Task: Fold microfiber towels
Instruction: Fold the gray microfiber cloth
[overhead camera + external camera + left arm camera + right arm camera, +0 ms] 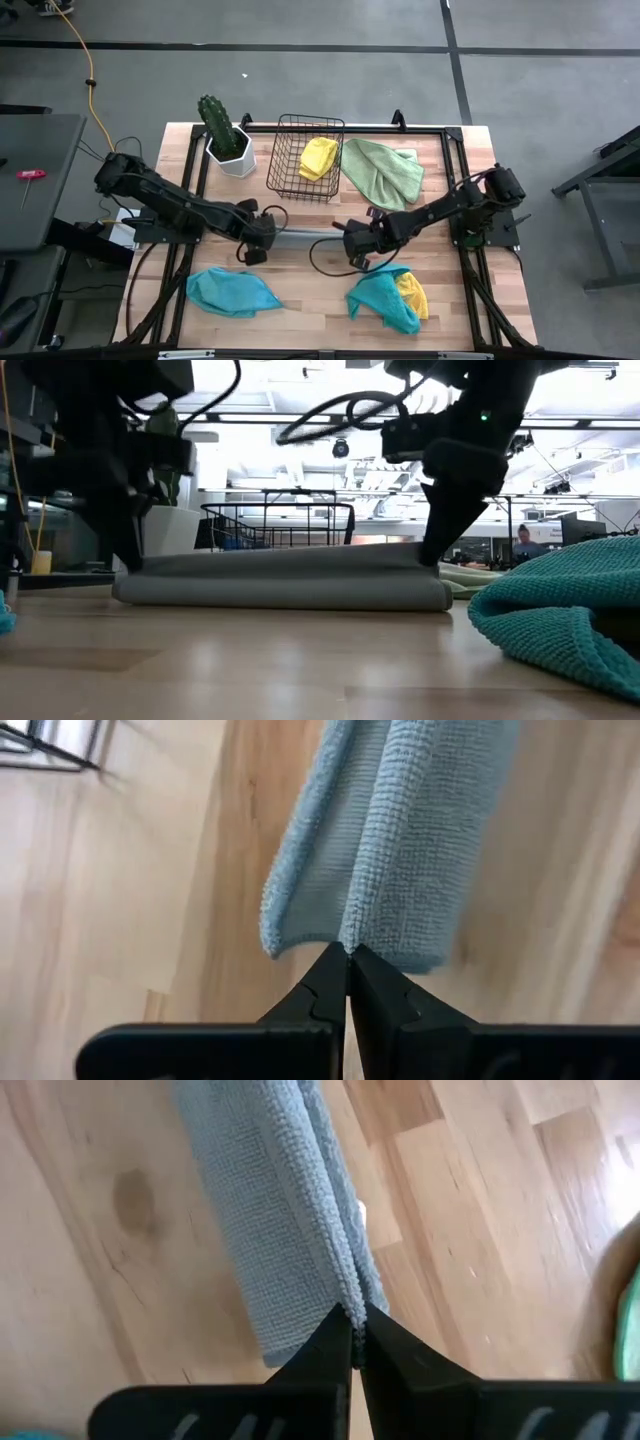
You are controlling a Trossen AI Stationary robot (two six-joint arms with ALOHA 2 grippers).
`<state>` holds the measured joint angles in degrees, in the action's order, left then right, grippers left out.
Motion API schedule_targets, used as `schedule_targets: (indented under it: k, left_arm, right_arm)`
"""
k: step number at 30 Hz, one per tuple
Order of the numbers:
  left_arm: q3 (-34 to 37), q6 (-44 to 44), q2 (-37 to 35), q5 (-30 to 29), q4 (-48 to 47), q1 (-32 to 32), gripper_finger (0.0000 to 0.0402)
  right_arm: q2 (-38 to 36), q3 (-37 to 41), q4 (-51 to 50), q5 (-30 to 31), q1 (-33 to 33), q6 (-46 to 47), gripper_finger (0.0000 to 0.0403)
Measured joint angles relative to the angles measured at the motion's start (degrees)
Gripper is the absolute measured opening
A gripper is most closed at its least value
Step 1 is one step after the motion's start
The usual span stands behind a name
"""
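A grey microfiber towel (305, 238) lies folded over as a long low band at the table's middle, stretched between my two grippers; it also shows in the low view (290, 582). My left gripper (262, 238) is shut on its left end and my right gripper (352, 243) is shut on its right end. A yellow towel (318, 157) lies in the black wire basket (290, 190). A light green towel (382, 170) lies spread beside the basket. A teal towel (232, 292) lies crumpled at the near left. Another teal towel (382, 303) with a yellow one (413, 294) lies at the near right. My left gripper (348, 955) pinches the grey towel's left end at its upper edges (352, 932) between its two fingertips, several layers together. The fingers slant down from the table's left. The towel's underside rests on the table (180, 595). My right gripper (357, 1320) pinches the grey towel's right end at its upper edges (348, 1295) between its two fingertips, several layers together. The fingers slant down from the table's right. The folded towel rests on the table below (400, 598).
A potted cactus in a white pot (228, 145) stands at the far left beside the basket. Bare wood shows in the low view (300, 660) in front of the grey towel, between the two near heaps.
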<state>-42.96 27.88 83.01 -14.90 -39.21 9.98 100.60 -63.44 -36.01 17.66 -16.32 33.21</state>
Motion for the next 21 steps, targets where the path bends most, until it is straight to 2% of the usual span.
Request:
schedule_targets:
  k: [8, 11, 16, 21]
  left_arm:
    - [0.0, -1.5, 5.0, -3.6, 0.2, 0.0, 0.0008]
    - [0.0, -2.4, 5.6, -5.6, 0.1, 0.0, 0.0020]
    - [0.0, -4.5, 5.0, -8.5, -0.2, -0.5, 0.0053]
    - [-0.3, -7.9, 3.2, -10.6, -0.3, -2.3, 0.0096]
  right_arm:
    - [0.0, 0.2, 1.8, 0.0, 0.2, 0.0, 0.0001]
    - [0.0, 0.2, 2.1, 0.0, 0.2, 0.4, 0.0014]
    - [0.0, 0.3, 1.8, 2.7, 0.3, 1.1, 0.0076]
    - [-0.1, 0.3, 0.5, 10.3, 0.3, -1.0, 0.0148]
